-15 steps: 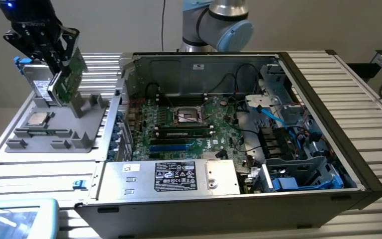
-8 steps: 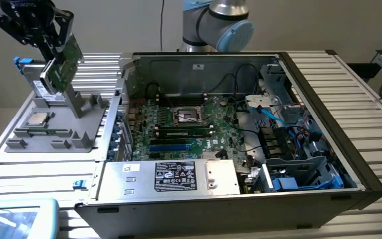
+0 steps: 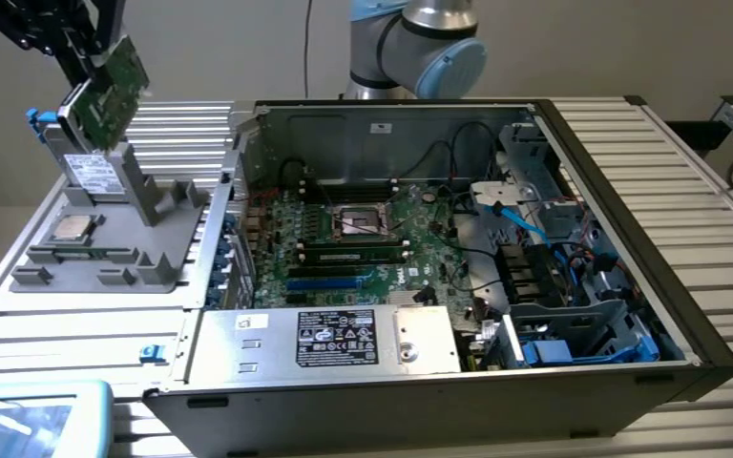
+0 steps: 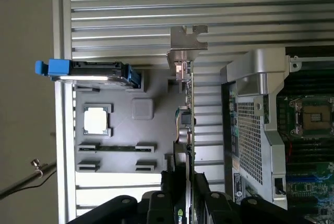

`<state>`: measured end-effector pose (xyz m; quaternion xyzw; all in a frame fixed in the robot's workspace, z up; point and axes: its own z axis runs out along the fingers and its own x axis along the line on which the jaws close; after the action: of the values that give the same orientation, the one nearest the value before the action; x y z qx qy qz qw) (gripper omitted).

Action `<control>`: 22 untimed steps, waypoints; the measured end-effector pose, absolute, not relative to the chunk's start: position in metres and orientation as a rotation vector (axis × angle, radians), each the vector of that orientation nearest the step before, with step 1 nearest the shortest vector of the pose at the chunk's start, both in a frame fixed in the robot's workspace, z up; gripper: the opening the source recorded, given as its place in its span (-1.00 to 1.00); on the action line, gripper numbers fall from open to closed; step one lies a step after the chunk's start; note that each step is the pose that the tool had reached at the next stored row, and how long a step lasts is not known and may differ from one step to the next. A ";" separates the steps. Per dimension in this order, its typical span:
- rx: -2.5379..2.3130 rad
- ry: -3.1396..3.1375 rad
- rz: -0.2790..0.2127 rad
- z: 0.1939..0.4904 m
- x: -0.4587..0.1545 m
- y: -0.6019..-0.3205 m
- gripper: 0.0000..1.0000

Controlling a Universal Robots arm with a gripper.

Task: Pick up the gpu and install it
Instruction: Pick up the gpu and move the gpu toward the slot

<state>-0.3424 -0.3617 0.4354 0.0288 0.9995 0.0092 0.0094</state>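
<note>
Exterior view showed a slatted metal counter [image 3: 672, 172] carrying an open computer case [image 3: 405, 410], lying on its side with the motherboard [image 3: 341, 239] facing up and a silver power supply [image 3: 328, 339] along its near wall. Behind the case stood the base of the robot arm [image 3: 418, 48]. Just beside the case, on the exterior view's left, sat a grey holder tray [image 3: 112, 243] with a boxy silver drive [image 3: 87, 167] with blue clips standing upright in it. The gpu [image 3: 106, 91] was in the air above that drive and the far end of the tray, clear of both and well apart from the case's slots, tilted with its green board showing. The tool [image 3: 93, 57] was clamped on the gpu from above. Wrist view showed the gpu [image 4: 187, 109] edge-on, the black fingers [image 4: 167, 187] pressed on either face of it and its silver end bracket [image 4: 186, 41] at the end away from them. On the tray below lay a square processor [image 4: 97, 120] and, near it, a thin memory stick [image 4: 117, 147] in its slot
</note>
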 end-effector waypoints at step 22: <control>-0.317 3.109 0.029 0.446 -0.342 -0.362 -0.45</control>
<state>-0.3423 -0.3617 0.4464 -0.1014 0.9948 0.0094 0.0082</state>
